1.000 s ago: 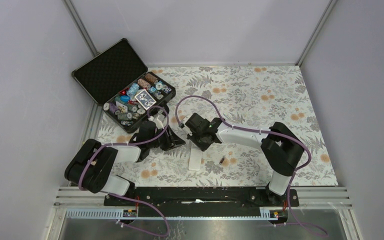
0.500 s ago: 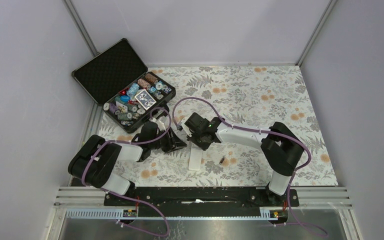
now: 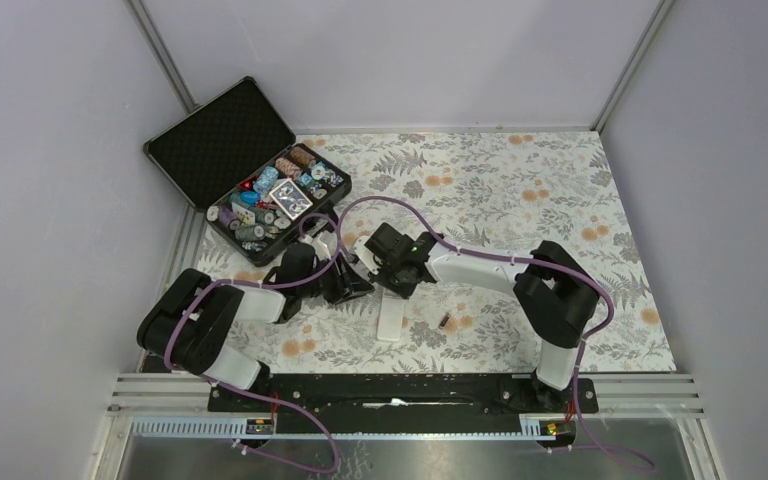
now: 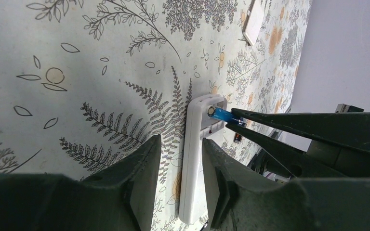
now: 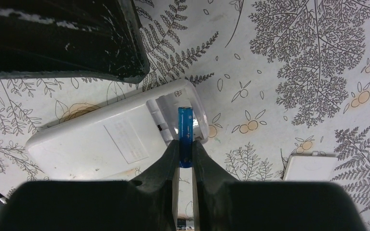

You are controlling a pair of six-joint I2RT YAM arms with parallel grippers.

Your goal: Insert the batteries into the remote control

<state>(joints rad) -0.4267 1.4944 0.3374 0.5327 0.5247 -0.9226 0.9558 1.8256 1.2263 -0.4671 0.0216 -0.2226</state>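
The white remote control (image 3: 390,322) lies back up on the floral mat, its battery compartment open at the far end (image 5: 173,108). My right gripper (image 5: 185,144) is shut on the blue battery (image 5: 185,130), whose free end is at the open compartment (image 4: 212,111). My left gripper (image 4: 180,139) is open. Its fingers frame the remote (image 4: 192,173) without clamping it, and in the top view it sits just left of the remote (image 3: 355,287). The dark reddish battery (image 3: 444,321) lies on the mat to the right of the remote.
A flat white cover piece (image 5: 313,168) lies on the mat beyond the remote's compartment end (image 4: 253,24). An open black case (image 3: 212,150) with spools of thread stands at the back left. Grey walls enclose the mat.
My right gripper, holding the blue battery, has shifted slightly left toward my left gripper. My left arm's elbow has shifted a little to the right. The remote and the reddish battery have not moved.
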